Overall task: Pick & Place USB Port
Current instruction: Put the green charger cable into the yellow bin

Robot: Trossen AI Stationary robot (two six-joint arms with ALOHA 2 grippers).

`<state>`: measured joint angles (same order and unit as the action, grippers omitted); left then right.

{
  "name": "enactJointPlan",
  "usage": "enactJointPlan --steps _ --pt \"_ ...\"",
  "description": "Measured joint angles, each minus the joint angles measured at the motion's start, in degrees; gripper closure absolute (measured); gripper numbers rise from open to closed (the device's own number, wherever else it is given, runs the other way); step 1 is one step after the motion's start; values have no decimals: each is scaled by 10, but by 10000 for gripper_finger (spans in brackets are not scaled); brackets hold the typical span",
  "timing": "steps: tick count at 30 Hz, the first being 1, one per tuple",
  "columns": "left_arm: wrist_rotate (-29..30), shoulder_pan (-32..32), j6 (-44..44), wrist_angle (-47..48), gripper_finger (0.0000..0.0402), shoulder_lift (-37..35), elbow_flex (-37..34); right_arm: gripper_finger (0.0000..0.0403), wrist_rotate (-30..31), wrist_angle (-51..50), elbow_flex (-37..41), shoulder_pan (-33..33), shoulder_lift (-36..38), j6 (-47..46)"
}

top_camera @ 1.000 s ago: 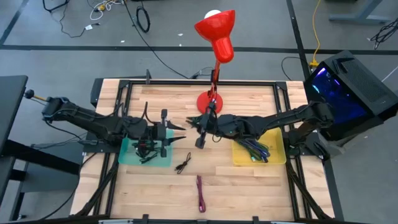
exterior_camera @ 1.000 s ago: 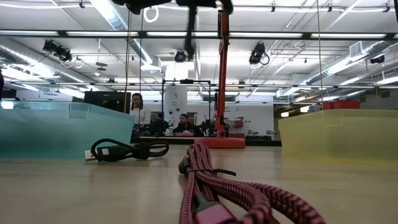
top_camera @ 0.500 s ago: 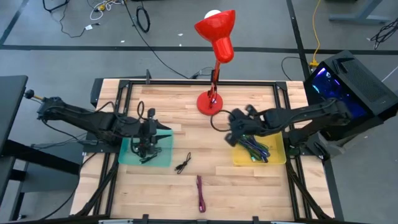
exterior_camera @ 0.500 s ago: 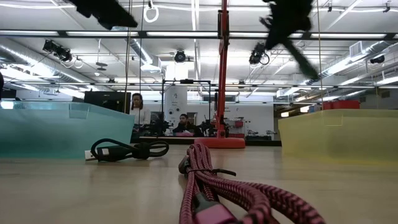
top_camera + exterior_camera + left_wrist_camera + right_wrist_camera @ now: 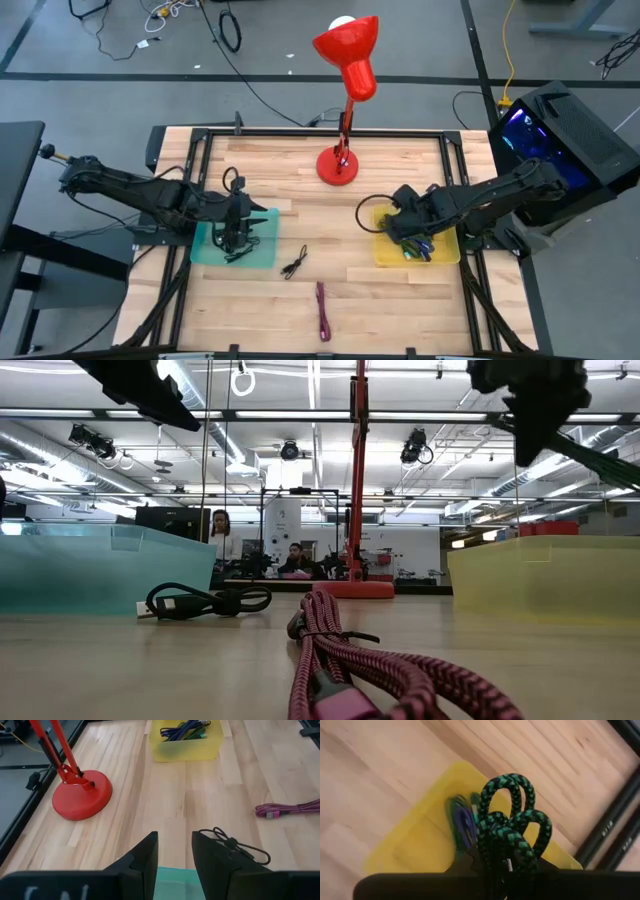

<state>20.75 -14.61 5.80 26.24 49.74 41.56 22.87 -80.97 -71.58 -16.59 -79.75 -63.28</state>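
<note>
My right gripper (image 5: 398,216) hovers over the far-left part of the yellow bin (image 5: 447,252), shut on a coiled green-and-black braided cable (image 5: 512,830). Purple and other cables (image 5: 461,822) lie in that bin below it. My left gripper (image 5: 175,852) is open and empty above the teal bin (image 5: 205,250), which holds dark cables (image 5: 238,242). A small black cable (image 5: 294,264) and a magenta braided cable (image 5: 321,310) lie flat on the wood between the bins. My right gripper pinches the green-and-black cable's coil between its two fingers at the bundled strands (image 5: 492,851). The loops (image 5: 520,815) stick out past the fingertips. The cable is lifted clear above the yellow bin.
The red lamp's base (image 5: 337,165) stands at the far middle of the table, its shade (image 5: 352,48) overhanging the far edge. Black frame rails (image 5: 180,270) run along the table's sides. People show in the room beyond (image 5: 220,535).
My right gripper has carried the green-and-black cable from near the lamp base toward the table's right and nearer, until it is over the yellow bin. My left gripper has drawn back toward the table's left, over the teal bin.
</note>
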Motion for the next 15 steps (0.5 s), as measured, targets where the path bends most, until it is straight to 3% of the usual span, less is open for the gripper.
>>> enactJointPlan --steps 8,15 --pt "0 0 0 1 278 0 0 375 -21 24 112 -1 0 -41" --pt "0 0 -3 1 278 0 0 243 -43 44 161 -1 0 -60"
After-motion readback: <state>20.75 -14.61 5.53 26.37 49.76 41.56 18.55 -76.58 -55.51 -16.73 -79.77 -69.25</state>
